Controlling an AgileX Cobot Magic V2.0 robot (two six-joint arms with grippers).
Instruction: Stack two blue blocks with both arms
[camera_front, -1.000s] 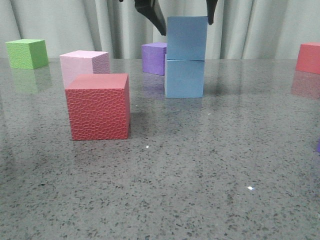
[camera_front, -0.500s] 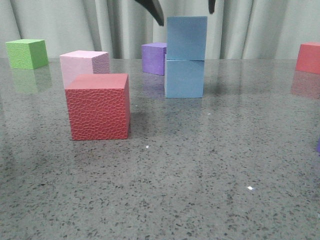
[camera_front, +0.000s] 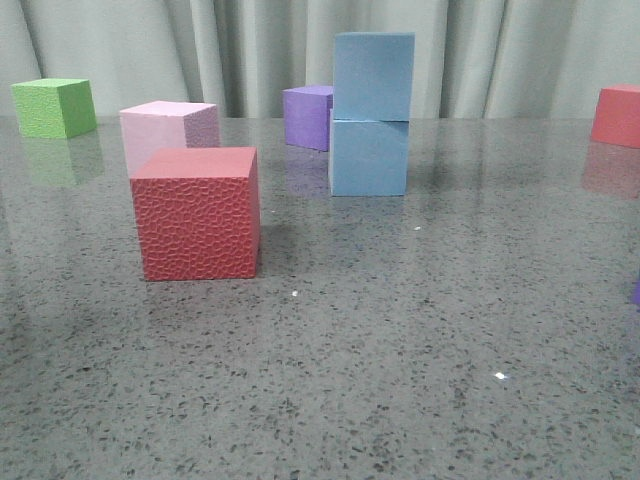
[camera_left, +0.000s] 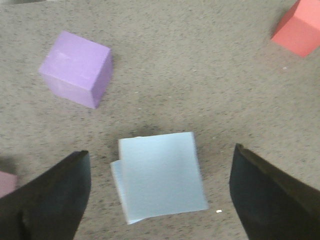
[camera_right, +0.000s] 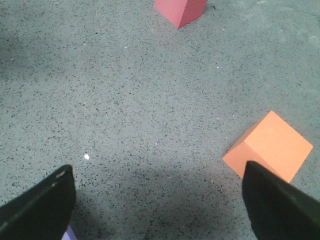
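Blue blocks (camera_front: 371, 112) stacked, edges offset

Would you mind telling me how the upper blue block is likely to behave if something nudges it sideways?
The upper blue block would probably slide or topple rather than roll, being flat-faced. It sits slightly askew on the lower blue block, so its footing looks imperfect. Its matte, foam-like surface suggests that it is light and easily shifted, with some grip.

sky-blue blocks (camera_front: 372, 115), pebbled red cube (camera_front: 197, 213), speckled grey table (camera_front: 400, 350)
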